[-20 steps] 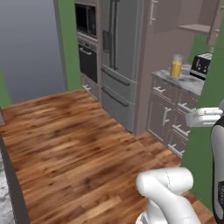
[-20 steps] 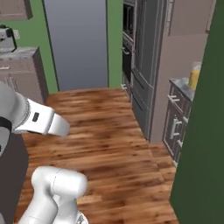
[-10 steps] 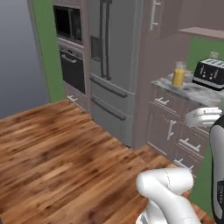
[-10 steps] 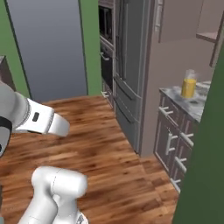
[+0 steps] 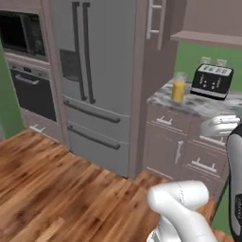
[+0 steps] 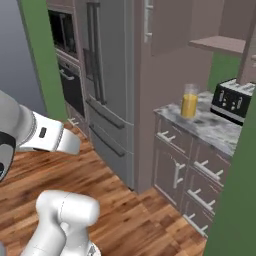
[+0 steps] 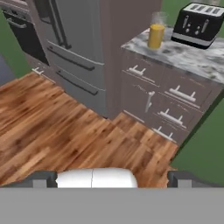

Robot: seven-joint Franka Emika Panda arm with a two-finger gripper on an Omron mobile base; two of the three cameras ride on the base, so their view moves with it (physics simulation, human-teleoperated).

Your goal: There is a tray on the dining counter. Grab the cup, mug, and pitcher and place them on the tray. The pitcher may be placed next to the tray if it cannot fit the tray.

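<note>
The pitcher [image 5: 178, 88] [image 6: 189, 101] [image 7: 156, 31], a yellow-orange cylinder with a pale clear top, stands upright on a small marbled counter [image 5: 186, 105] [image 6: 212, 129] [image 7: 188, 54], just left of a black toaster [image 5: 211, 80] [image 6: 232, 100] [image 7: 199, 19]. My gripper [image 7: 111, 179] is open, its two dark fingertips [image 7: 41, 178] set wide apart with nothing between them. It hangs well short of the pitcher, above the wooden floor. The tray, the cup, the mug and the dining counter are out of view.
A tall grey fridge [image 5: 94, 80] [image 6: 107, 75] stands left of the small counter, with a wall oven [image 5: 26, 80] beyond it. Drawers with handles [image 7: 170, 105] fill the counter's front. A green wall [image 6: 235, 200] closes in on the right. Wooden floor [image 5: 56, 189] lies open ahead.
The whole picture has shifted: the base has moved, so the fridge, the small counter, the pitcher and the toaster now look nearer and larger. The gripper stays open.
</note>
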